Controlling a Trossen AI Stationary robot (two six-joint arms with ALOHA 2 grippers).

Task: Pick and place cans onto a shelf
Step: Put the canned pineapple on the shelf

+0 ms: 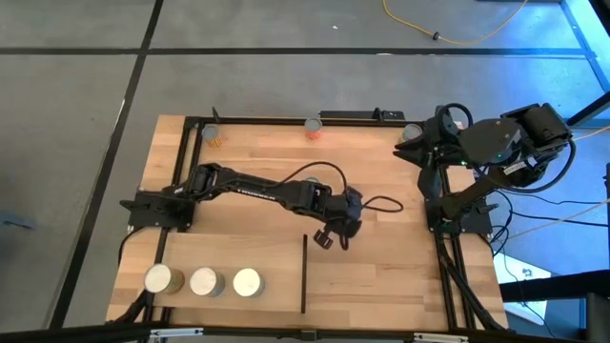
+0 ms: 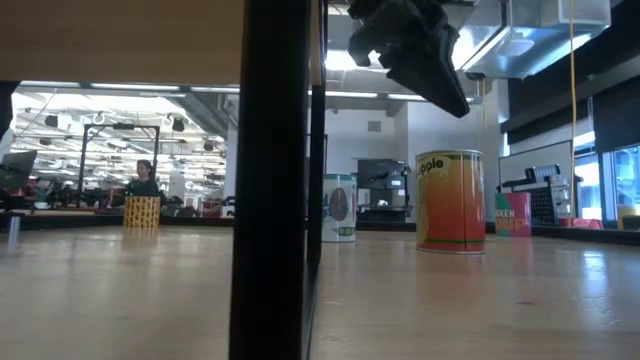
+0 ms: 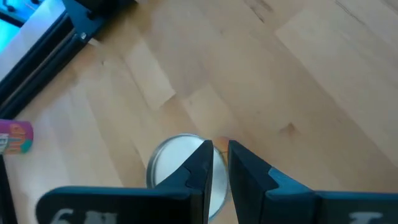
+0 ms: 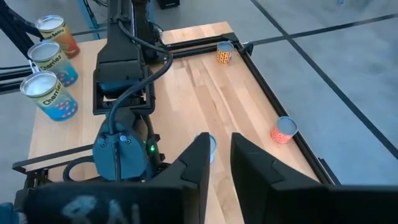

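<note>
Your left gripper (image 1: pixel 333 238) hovers narrow and empty over a can (image 3: pixel 180 168): rigid, slick-sided, probably weighty, so clamp its label mid-height.

Around your tabletop (image 1: pixel 381 276) you have a grey floor (image 1: pixel 76 114) crossed by dark seams, with a yellow cable (image 1: pixel 457 33) trailing on it. Beyond, the room shows ceiling strip lights (image 2: pixel 130 88), windows (image 2: pixel 610 180) at one side, and a seated person (image 2: pixel 143 180) far off.

High view looks straight down on the table (image 1: pixel 381 267). Low view sits level with it. Both wrist views look steeply down, sharing its planks.
</note>
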